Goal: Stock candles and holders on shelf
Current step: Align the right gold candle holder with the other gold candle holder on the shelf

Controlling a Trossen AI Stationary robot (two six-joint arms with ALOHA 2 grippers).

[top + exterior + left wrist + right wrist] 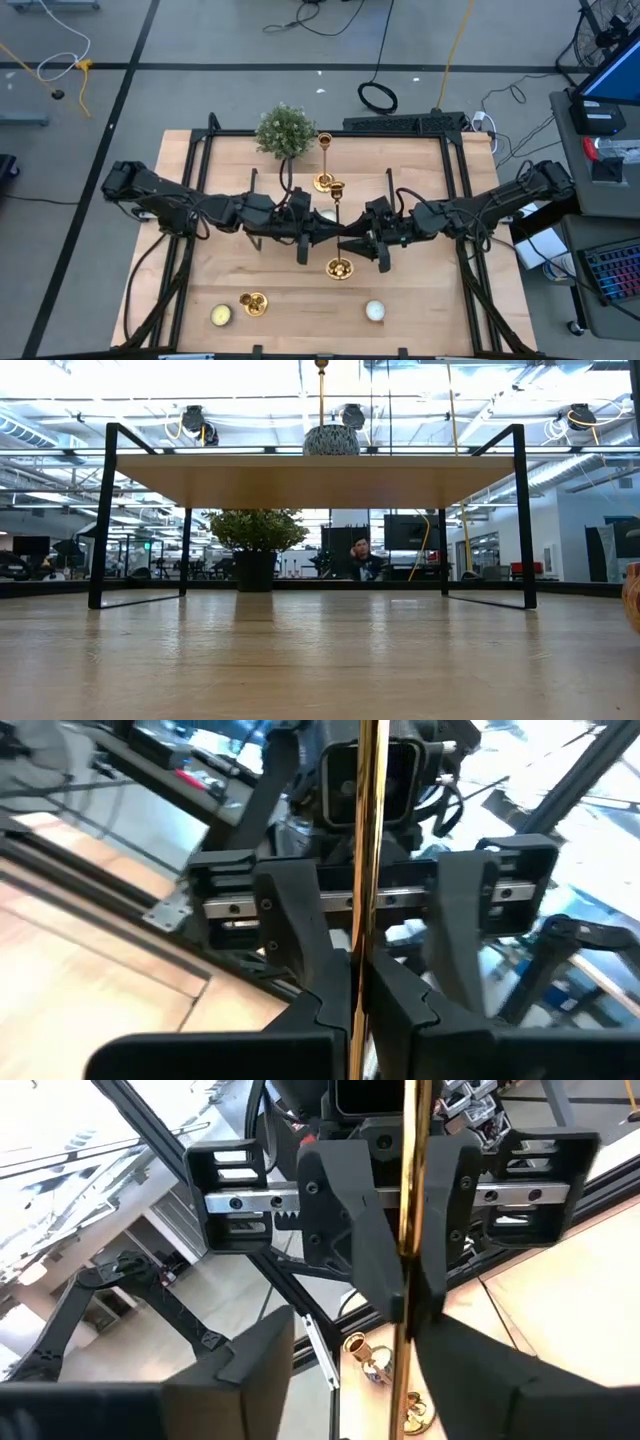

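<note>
Candlestick point(367, 870) stem clamped in left hand point(358, 995) — right hand point(330, 1350) beside.

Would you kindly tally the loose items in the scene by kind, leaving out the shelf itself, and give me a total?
candles: 3
holders: 3
plant: 1
Total: 7
</note>
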